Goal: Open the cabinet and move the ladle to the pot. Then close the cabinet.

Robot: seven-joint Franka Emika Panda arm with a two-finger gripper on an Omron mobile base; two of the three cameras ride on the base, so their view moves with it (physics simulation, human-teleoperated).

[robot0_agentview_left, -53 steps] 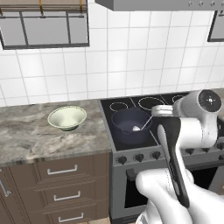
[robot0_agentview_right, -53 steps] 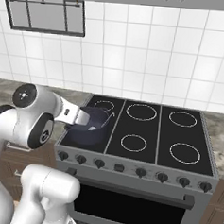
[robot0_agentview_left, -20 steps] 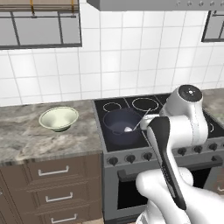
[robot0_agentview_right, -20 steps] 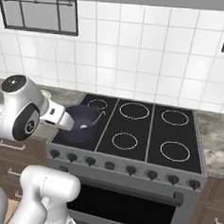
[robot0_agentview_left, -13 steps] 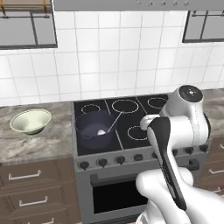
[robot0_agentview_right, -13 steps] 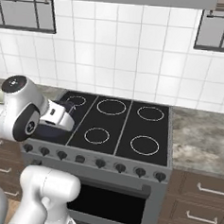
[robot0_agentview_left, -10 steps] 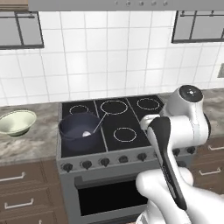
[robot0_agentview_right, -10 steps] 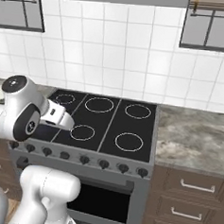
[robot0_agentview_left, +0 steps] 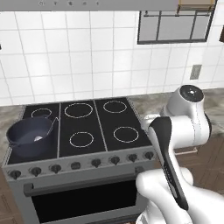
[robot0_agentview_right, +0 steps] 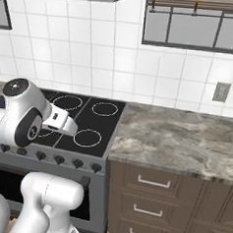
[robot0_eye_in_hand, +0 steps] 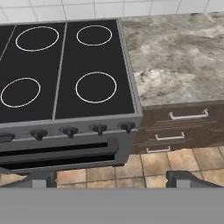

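The pot (robot0_agentview_left: 30, 136), dark blue-grey and round, sits on the front left burner of the black stove (robot0_agentview_left: 94, 127) in the left base view, and a small pale shape inside it near its right wall looks like the ladle (robot0_agentview_left: 38, 138), though it is too small to make out clearly. The stove has control knobs along its front edge and an oven door with a long bar handle below them. Above and to the right of the stove, on the white tiled wall, are glass panes in a dark frame; whether they are a window or the cabinet with the bar handle I cannot tell. To the right of the stove lies the marbled grey surface (robot0_agentview_right: 181, 138), with dark brown drawers (robot0_agentview_right: 153, 182) under it, each carrying a short horizontal handle. A grey outlet plate (robot0_agentview_right: 221, 92) is set in the tiles above that surface. The white arm is folded in front of the stove's right part in the left base view. In the hand view the tool (robot0_eye_in_hand: 109, 179) looks down on the stove's right burners, the surface beside them and the tan floor tiles, with its two fingertips (robot0_eye_in_hand: 41, 178) spread to their widest and nothing between them; it grips nothing and hangs well apart from the pot.
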